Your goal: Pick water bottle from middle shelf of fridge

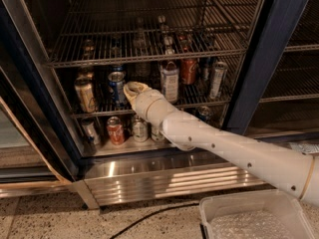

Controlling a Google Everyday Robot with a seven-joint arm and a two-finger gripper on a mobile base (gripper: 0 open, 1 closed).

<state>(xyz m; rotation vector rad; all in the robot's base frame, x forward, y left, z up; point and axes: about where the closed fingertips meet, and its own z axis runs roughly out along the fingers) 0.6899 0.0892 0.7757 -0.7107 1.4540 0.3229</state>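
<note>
Fingers cannot be told as spread or clenched, since the white, rounded gripper (134, 89) points away into the cooler. Nothing appears to be grasped in it.

A small clear plastic water bottle (142, 70) shows only dimly, standing upright just behind the gripper on the silver wire-grid middle shelf (99, 113). It stands between a blue drink can (117, 84) on one side and a dark-capped bottle with a big white label (169, 81) on the other. A red can (188, 71) stands further along the same rack, and a tan can (85, 95) sits near its other end. More cans stand on the floor of the dark-blue-framed fridge (264, 59) below.

The reach looks largely done: the arm is inside the open bay at the right level, near the bottle. Closing on it, lifting it off the rack and drawing it out past the neighbouring cans are not yet done.
</note>
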